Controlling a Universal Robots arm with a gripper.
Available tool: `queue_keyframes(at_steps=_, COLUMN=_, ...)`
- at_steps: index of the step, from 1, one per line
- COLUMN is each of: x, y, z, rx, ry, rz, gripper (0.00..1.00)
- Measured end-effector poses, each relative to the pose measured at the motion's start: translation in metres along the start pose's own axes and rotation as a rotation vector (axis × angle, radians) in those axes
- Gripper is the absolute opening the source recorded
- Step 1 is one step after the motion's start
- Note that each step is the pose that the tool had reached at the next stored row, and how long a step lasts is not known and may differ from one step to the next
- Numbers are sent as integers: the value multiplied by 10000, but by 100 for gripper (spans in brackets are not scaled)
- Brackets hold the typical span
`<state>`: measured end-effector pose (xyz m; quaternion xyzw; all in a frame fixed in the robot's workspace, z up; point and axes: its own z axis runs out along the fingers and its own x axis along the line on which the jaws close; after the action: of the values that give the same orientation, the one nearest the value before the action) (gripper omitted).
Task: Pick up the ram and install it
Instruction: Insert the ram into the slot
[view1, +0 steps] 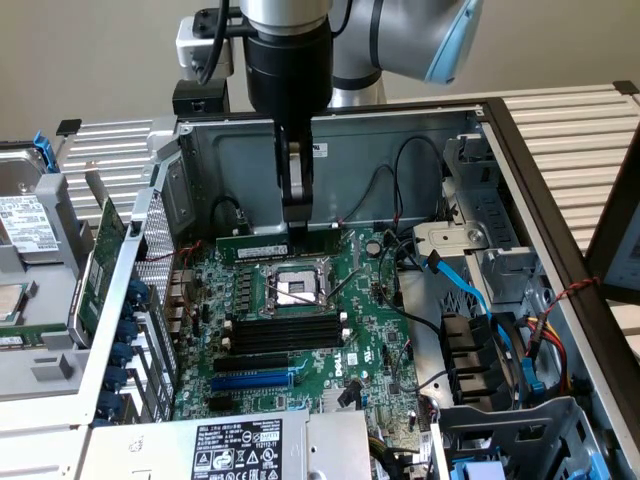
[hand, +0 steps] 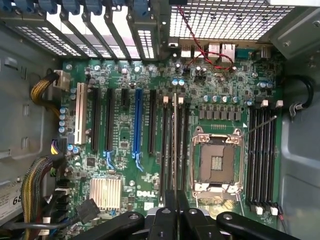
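The ram (view1: 258, 246) is a long green stick with a white label strip. It hangs level over the motherboard (view1: 365, 340), behind the CPU socket (view1: 297, 288) as the exterior view shows it. My gripper (view1: 297, 226) reaches down into the open computer case and is shut on the stick's upper edge near its middle. In the wrist view the ram (hand: 175, 145) appears edge-on as a thin pale line running out from between my gripper (hand: 175, 216) tips. That line lies along the black memory slots (hand: 164, 150) beside the CPU socket (hand: 217, 162). I cannot tell whether it touches a slot.
More black memory slots (hand: 261, 160) lie on the socket's other side. A blue expansion slot (hand: 137, 125), a silver heatsink (hand: 106, 192) and cable bundles (hand: 42, 172) are nearby. Blue cables (view1: 480, 300) and drive bays fill the case's right side. A green expansion card (view1: 105, 265) and a hard drive (view1: 25, 225) sit outside.
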<state>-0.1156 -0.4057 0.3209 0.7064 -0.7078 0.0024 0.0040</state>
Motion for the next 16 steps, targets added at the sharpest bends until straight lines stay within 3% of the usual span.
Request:
queue_keyframes(at_steps=4, x=2, y=12, z=47, rx=70, ry=-80, rz=1, gripper=12)
queue_keyframes(at_steps=16, x=6, y=17, z=266, rx=107, ry=-80, rz=1, gripper=12)
